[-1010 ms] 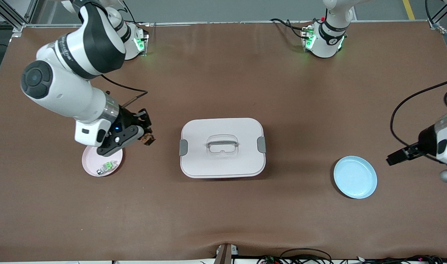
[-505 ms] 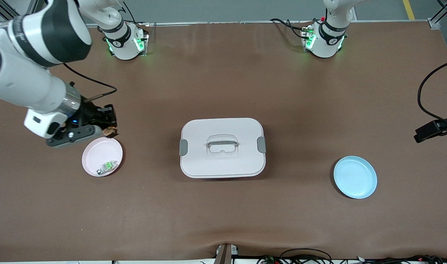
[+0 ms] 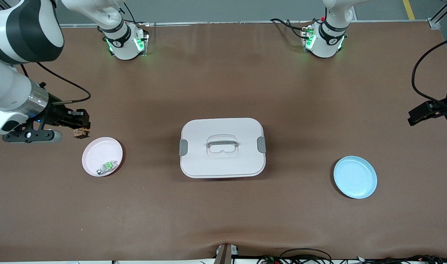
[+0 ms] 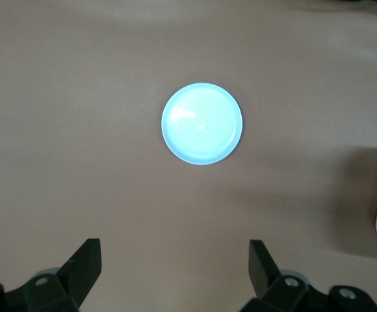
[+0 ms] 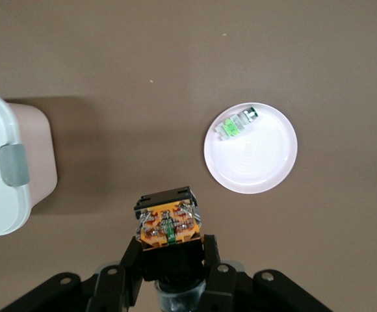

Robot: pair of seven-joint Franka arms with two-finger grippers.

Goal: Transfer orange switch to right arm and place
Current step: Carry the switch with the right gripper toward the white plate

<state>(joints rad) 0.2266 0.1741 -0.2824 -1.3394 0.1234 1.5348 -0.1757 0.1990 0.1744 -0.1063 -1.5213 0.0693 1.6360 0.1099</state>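
Observation:
The orange switch (image 3: pixel 80 132) is a small black block with an orange face, and my right gripper (image 3: pixel 82 127) is shut on it. The pair hangs over bare table just off the pink plate's (image 3: pixel 98 152) rim, toward the right arm's end. The right wrist view has the switch (image 5: pixel 168 222) clamped between both fingers of the right gripper (image 5: pixel 169 250), orange face outward. My left gripper (image 3: pixel 417 116) hangs open over the left arm's end of the table. Its fingers (image 4: pixel 84 265) stand wide apart with nothing between them in the left gripper's (image 4: pixel 174 268) own view.
A green-and-silver small part (image 3: pixel 106 167) lies on the pink plate (image 5: pixel 257 166). A white lidded box (image 3: pixel 222 147) with a handle sits mid-table. A light blue plate (image 3: pixel 355 177) lies toward the left arm's end, and also shows as the blue plate (image 4: pixel 202 123) below the left wrist.
My right gripper has carried the switch from between the pink plate and the white box off toward the right arm's end of the table. The left gripper has drawn back toward the table's edge.

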